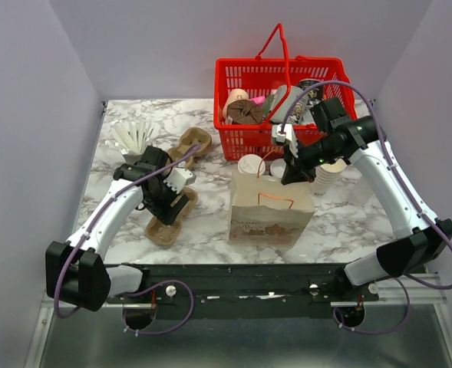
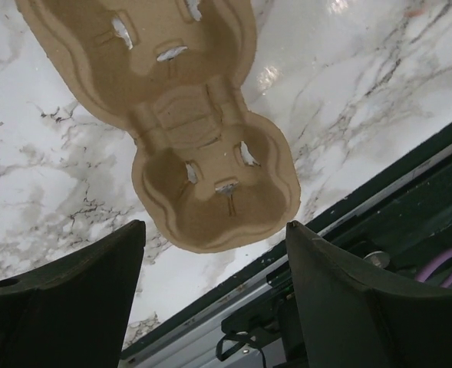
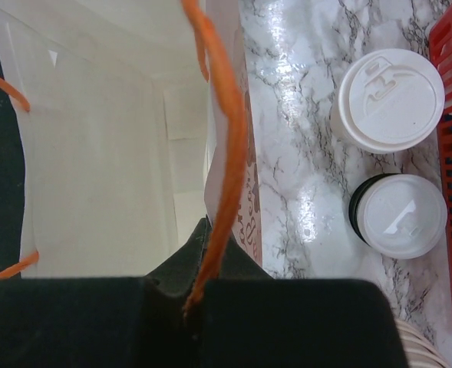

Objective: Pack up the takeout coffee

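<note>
We have the right gripper point(image 3: 199, 290) closed on the paper bag point(image 1: 272, 216), pinching it at the far rim so that the mouth stands open below the wrist. The coffee cup point(image 3: 387, 100), white with a round white lid, stands upright on the marble table point(image 1: 341, 218) just behind the bag, between it and the red basket point(image 1: 245, 70). Its axis is vertical, so we judge it needs lifting clear of the rim and lowering straight down into the bag. Seen from the right wrist, it sits off to the basket side of the handle, with a second lidded cup point(image 3: 400, 216), dark-sided, just beside it and closer to our fingers. The left gripper point(image 2: 214, 234) hangs open over the cardboard cup carrier point(image 2: 202, 153) at the near left, well apart from the cup. The right arm is clearly the nearer one, but it is occupied with the bag, so we think the free left arm would have to reach across.
</note>
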